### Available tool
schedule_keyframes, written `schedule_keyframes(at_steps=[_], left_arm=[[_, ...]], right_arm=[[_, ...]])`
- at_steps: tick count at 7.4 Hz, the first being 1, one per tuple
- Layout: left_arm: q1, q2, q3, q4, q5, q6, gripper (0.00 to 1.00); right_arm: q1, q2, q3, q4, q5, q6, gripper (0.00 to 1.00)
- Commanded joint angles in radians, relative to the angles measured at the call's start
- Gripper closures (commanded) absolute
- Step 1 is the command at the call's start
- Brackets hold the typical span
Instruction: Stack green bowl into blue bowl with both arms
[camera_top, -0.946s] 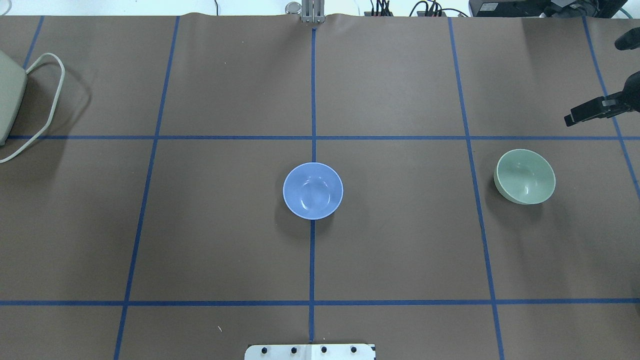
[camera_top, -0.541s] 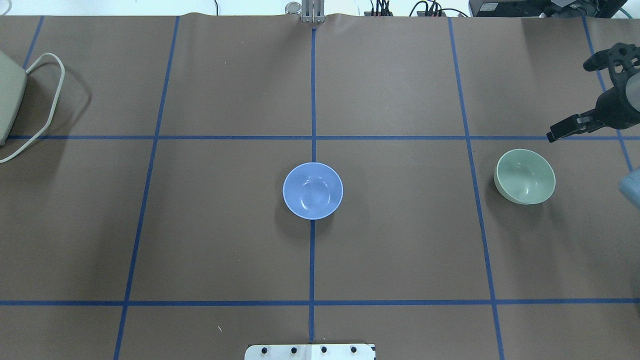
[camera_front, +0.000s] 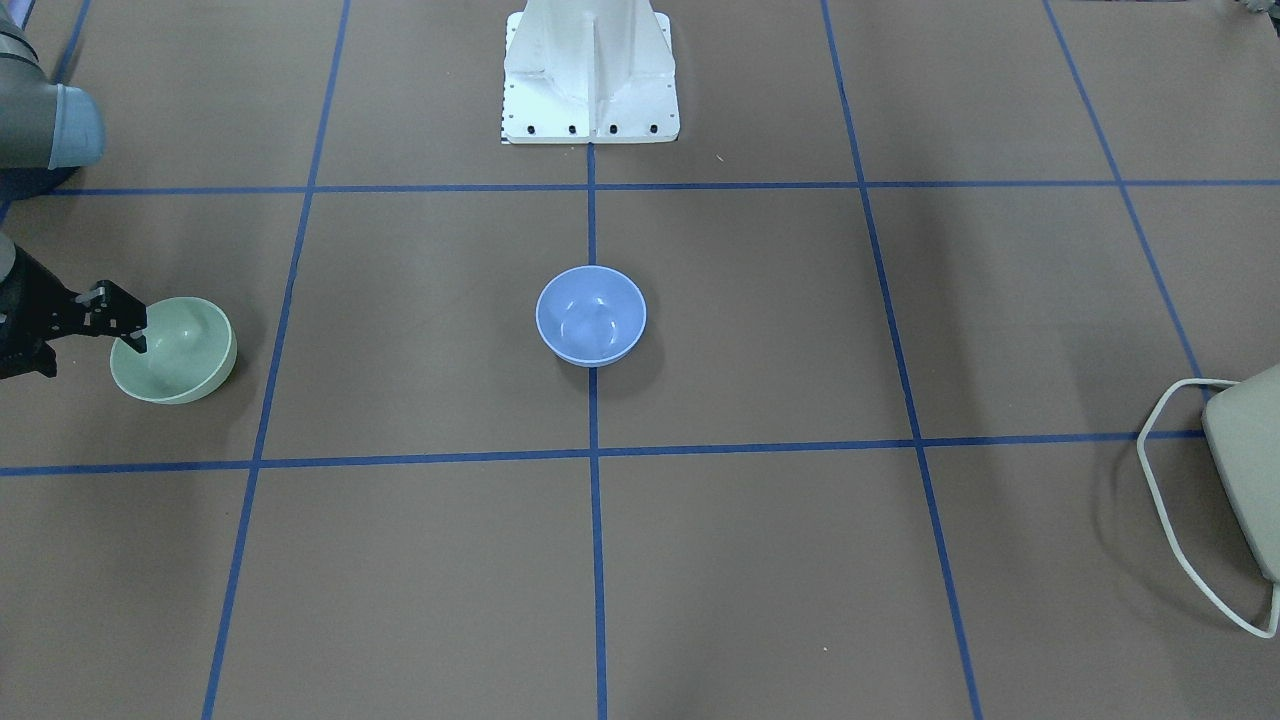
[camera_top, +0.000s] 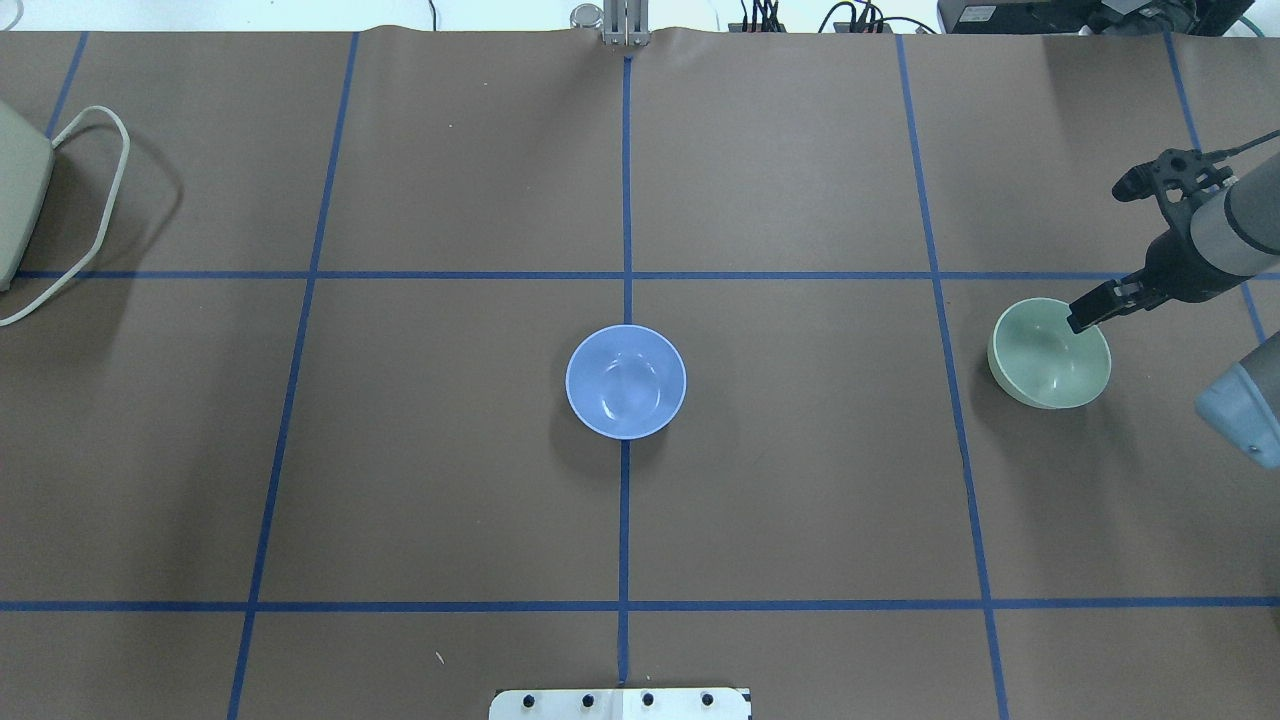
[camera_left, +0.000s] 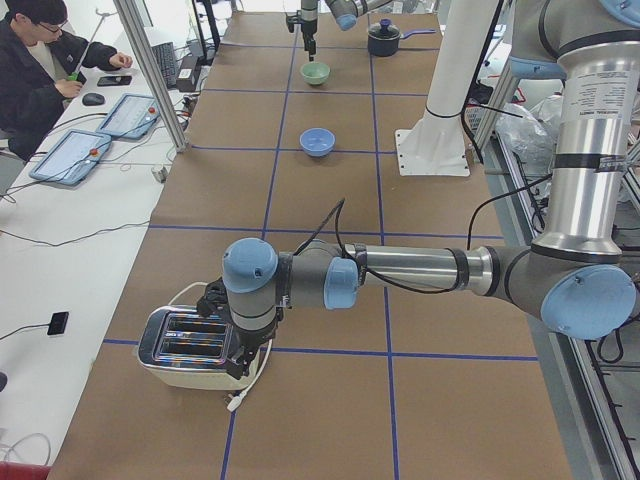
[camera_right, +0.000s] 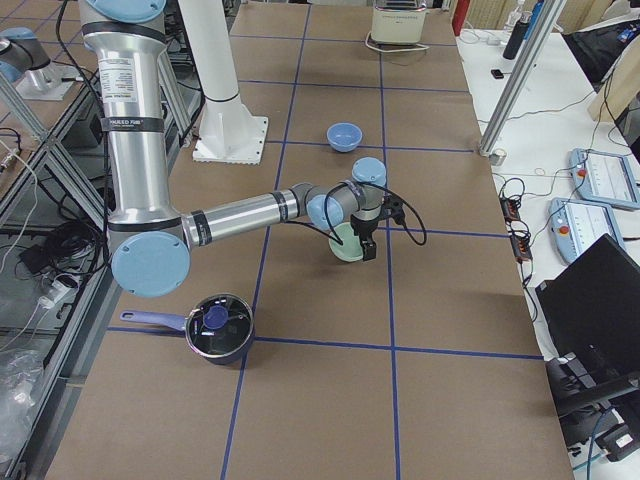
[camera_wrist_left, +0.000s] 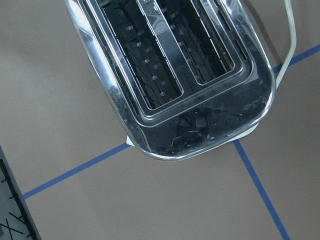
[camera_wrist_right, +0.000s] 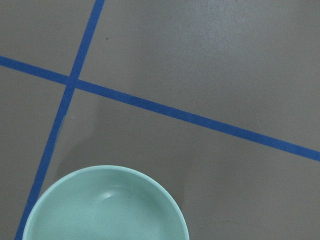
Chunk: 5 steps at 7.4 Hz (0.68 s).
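Overhead exterior shows the green bowl upright, well to the right of the blue bowl. The right gripper hangs over the green bowl's far rim. Only one finger shows clearly, but the gripper is wide open. The left gripper, far from the blue bowl, sits above a toaster; it is wide open.

Right arm swings in from the table's right edge, carrying the right gripper across the blue tape line to the far right rim of the green bowl, one fingertip now over its hollow. A light-blue joint cap has come further into the overhead view.
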<state>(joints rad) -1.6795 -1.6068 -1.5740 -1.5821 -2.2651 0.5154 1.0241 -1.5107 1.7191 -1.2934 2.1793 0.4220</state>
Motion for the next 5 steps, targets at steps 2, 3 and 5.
schedule_keyframes(at_steps=[2,3,5], left_arm=[[0.000,0.001,-0.004,-0.001,-0.008,0.003,0.02],[0.000,0.001,-0.004,-0.001,-0.008,0.003,0.02],[0.000,-0.001,-0.004,-0.001,-0.008,0.005,0.02]], right_arm=[[-0.007,0.003,-0.039,-0.003,0.004,-0.061,0.60],[-0.007,0.007,-0.045,-0.003,0.005,-0.065,0.62],[-0.007,0.018,-0.065,-0.003,0.005,-0.065,0.62]])
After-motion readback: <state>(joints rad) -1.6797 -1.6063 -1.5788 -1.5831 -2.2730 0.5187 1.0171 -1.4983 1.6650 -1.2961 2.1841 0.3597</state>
